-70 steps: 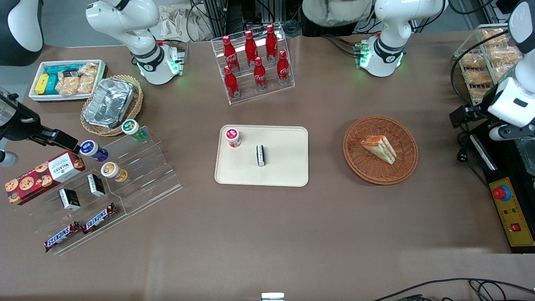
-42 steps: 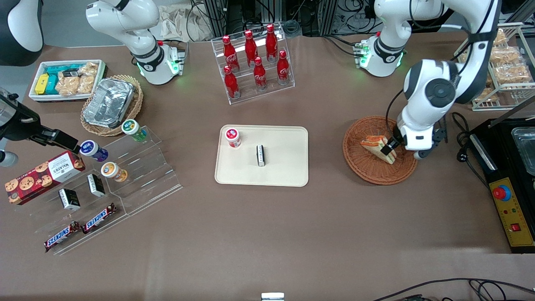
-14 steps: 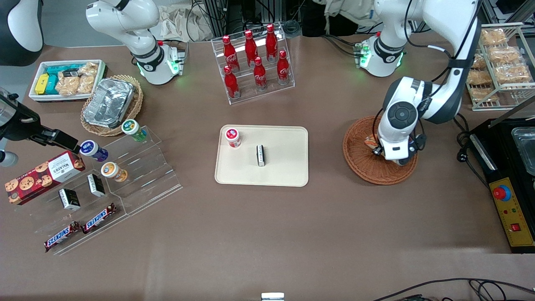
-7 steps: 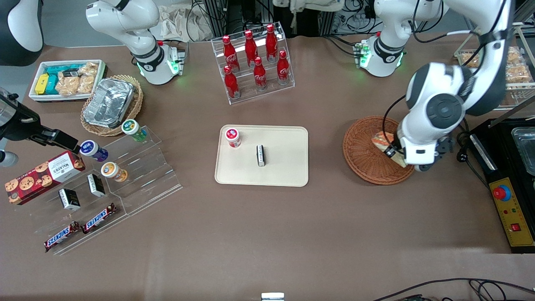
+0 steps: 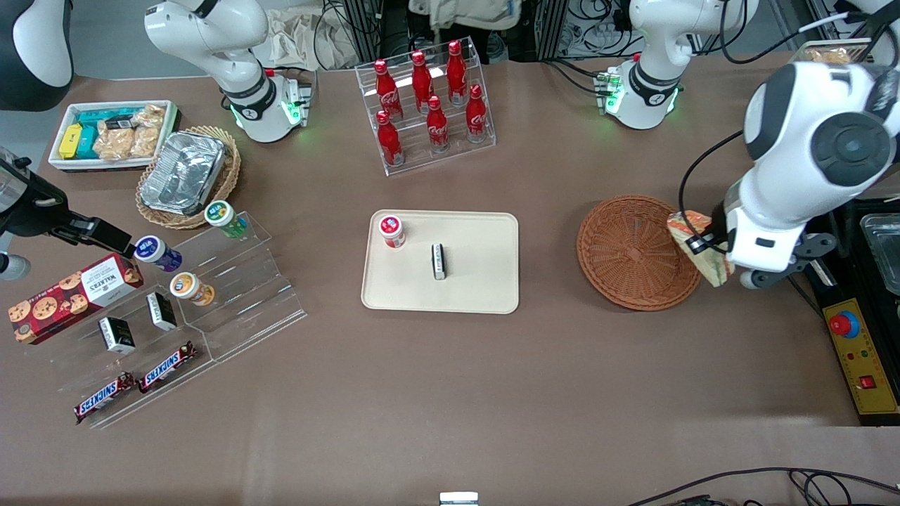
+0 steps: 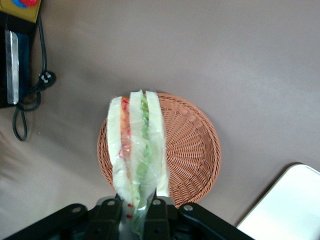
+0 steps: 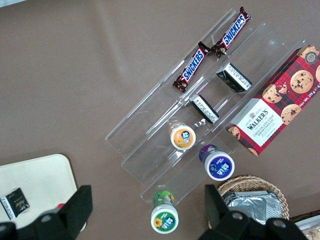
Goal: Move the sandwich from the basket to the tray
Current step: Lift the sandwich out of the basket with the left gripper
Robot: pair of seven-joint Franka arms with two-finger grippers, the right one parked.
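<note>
Pale-bread sandwich (image 6: 136, 150) pinched at its narrow end by the gripper (image 6: 135, 210), hanging above the basket (image 5: 636, 251) rim. Tray (image 5: 478, 281) lies mid-table, toward the parked arm's end.

A robotics lab dressed up as a snack shop: on the brown cloth-covered counter (image 5: 436, 379) stands a clear acrylic tiered rack of red cola bottles (image 5: 427, 105), with white robot arm bases (image 5: 264, 105) bolted to either side of it. Tangled black cables (image 5: 380, 28) run above the rack, and a yellow emergency-stop box (image 5: 859, 351) lies toward the working arm's end.
</note>
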